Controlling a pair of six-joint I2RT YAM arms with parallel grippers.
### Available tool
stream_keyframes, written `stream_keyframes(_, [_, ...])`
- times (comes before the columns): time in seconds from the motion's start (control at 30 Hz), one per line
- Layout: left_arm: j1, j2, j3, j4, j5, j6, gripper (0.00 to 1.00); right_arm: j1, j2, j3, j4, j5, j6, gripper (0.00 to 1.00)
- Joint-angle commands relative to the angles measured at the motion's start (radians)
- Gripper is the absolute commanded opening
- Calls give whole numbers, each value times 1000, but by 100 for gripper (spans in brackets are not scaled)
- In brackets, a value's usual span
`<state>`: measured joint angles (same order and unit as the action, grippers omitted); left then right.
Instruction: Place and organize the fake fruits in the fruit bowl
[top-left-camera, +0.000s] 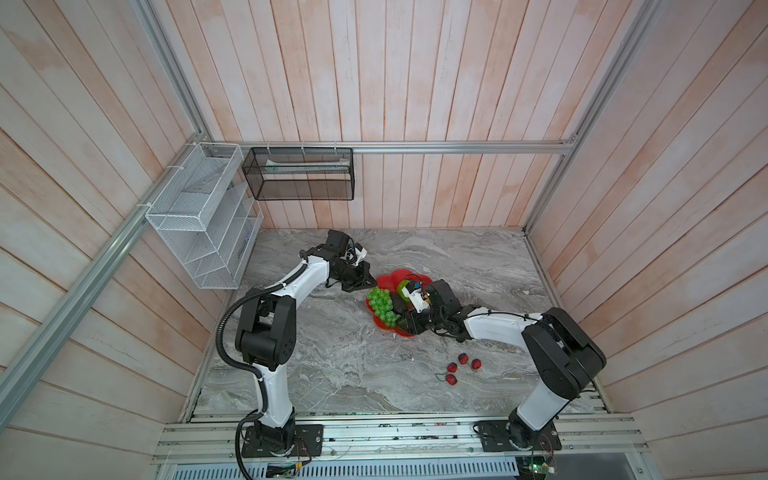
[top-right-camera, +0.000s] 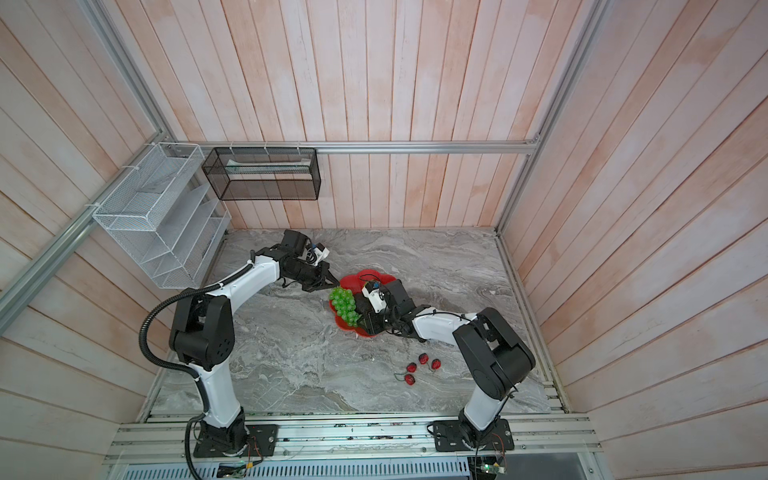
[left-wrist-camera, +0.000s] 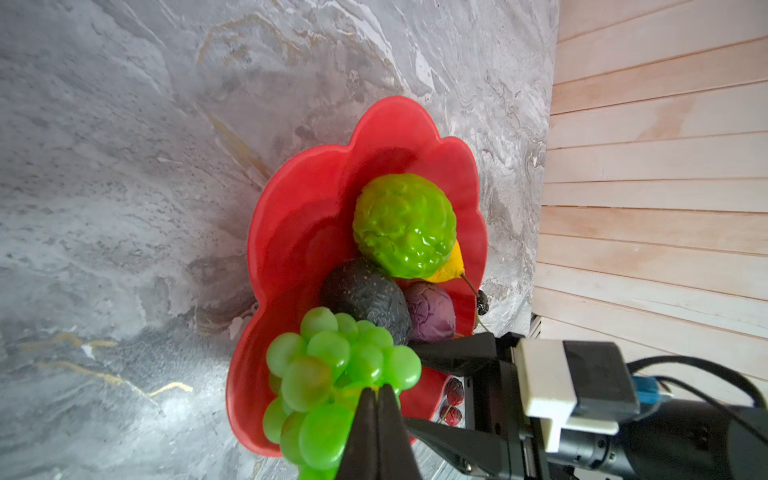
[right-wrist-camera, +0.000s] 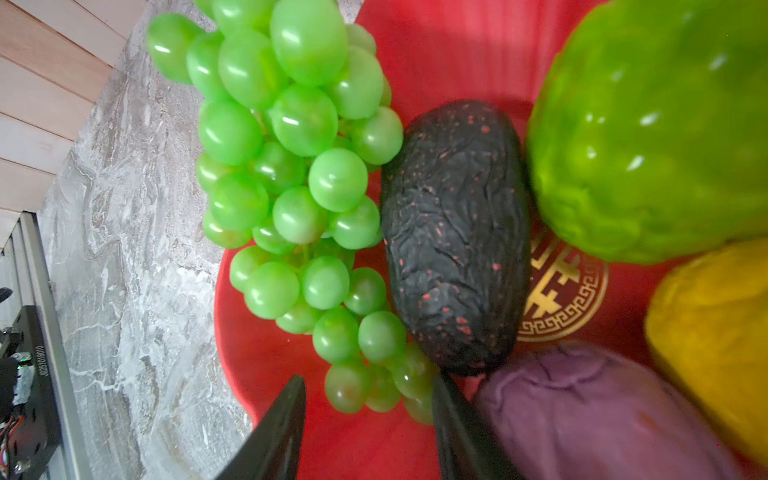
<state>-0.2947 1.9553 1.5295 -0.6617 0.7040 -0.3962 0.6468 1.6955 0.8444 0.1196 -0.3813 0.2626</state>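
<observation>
The red flower-shaped fruit bowl (top-left-camera: 401, 274) (top-right-camera: 365, 276) (left-wrist-camera: 395, 112) (right-wrist-camera: 457, 41) holds a green grape bunch (top-left-camera: 382, 305) (top-right-camera: 345, 305) (left-wrist-camera: 328, 374) (right-wrist-camera: 291, 124), a bumpy lime-green ball (left-wrist-camera: 405, 224) (right-wrist-camera: 656, 137), a dark avocado (left-wrist-camera: 365, 295) (right-wrist-camera: 455, 232), a purple fruit (left-wrist-camera: 430, 311) (right-wrist-camera: 582, 411) and a yellow fruit (left-wrist-camera: 451, 266) (right-wrist-camera: 715, 332). My left gripper (top-left-camera: 371, 283) (top-right-camera: 332, 280) (left-wrist-camera: 376, 388) is shut, tips pressed into the bunch's far end; a pinched stem cannot be made out. My right gripper (top-left-camera: 409, 322) (top-right-camera: 372, 322) (right-wrist-camera: 370, 378) is open over the bowl, straddling the bunch's near end. Several red berries (top-left-camera: 462, 358) (top-right-camera: 423, 358) (left-wrist-camera: 454, 390) lie on the table. Tiny black berries (left-wrist-camera: 482, 301) sit beside the rim.
A white wire rack (top-left-camera: 203, 220) (top-right-camera: 158, 232) and a black mesh basket (top-left-camera: 299, 174) (top-right-camera: 262, 174) hang on the walls at the back left. Wooden walls close in three sides of the grey marble table (top-left-camera: 332, 365). A metal rail (top-left-camera: 395, 436) runs along the front edge.
</observation>
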Motion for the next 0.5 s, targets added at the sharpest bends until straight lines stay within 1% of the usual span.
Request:
stream_keyframes(0.0, [7, 34, 41, 18, 38, 29, 7, 6, 5, 39, -7, -20, 5, 50])
stream_keyframes(0.27, [14, 102, 134, 46, 81, 15, 8, 6, -59, 80, -90, 22, -33, 51])
stream_keyframes(0.47, [13, 158, 215, 22, 108, 30, 9, -1, -127, 76, -120, 66, -46, 52])
